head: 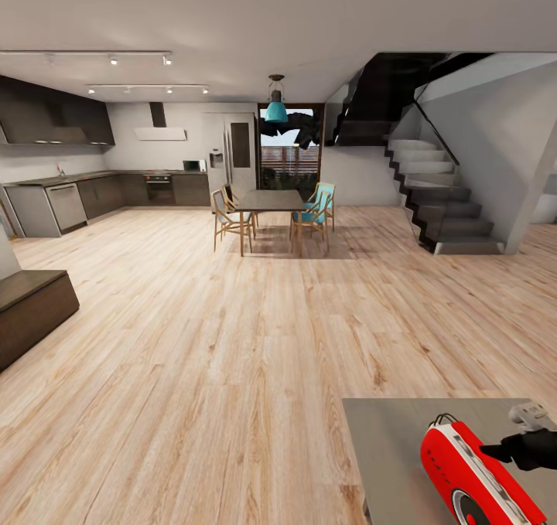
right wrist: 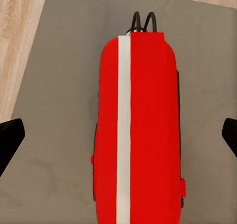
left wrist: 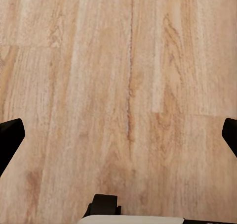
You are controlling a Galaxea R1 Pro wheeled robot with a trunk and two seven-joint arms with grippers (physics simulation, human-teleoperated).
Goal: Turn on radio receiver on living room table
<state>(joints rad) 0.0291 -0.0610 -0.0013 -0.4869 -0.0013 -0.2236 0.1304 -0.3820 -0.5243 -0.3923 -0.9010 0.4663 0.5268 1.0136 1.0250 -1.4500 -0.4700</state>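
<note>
I see my right end effector (right wrist: 118, 137) spread wide above the red radio receiver (right wrist: 137, 130) on the grey worktop (right wrist: 59, 85), seemingly holding nothing; my left end effector (left wrist: 118, 137) gapes over floorboards (left wrist: 118, 75).

Open-plan home; kitchen counters (head: 70, 189), dining table (head: 268, 200), staircase (head: 441, 192).

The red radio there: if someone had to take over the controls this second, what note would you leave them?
Right gripper: open, fingers spread wide to either side of the radio receiver, looking along it, not touching.
Left gripper: open, empty, over bare wood floor.
The radio receiver stands on the grey table, low at the right of the head view, with the right arm beside it.
Done: robot has reached the table.
Left: press the radio's switch. I cannot tell from these pictures whether it is on.
</note>
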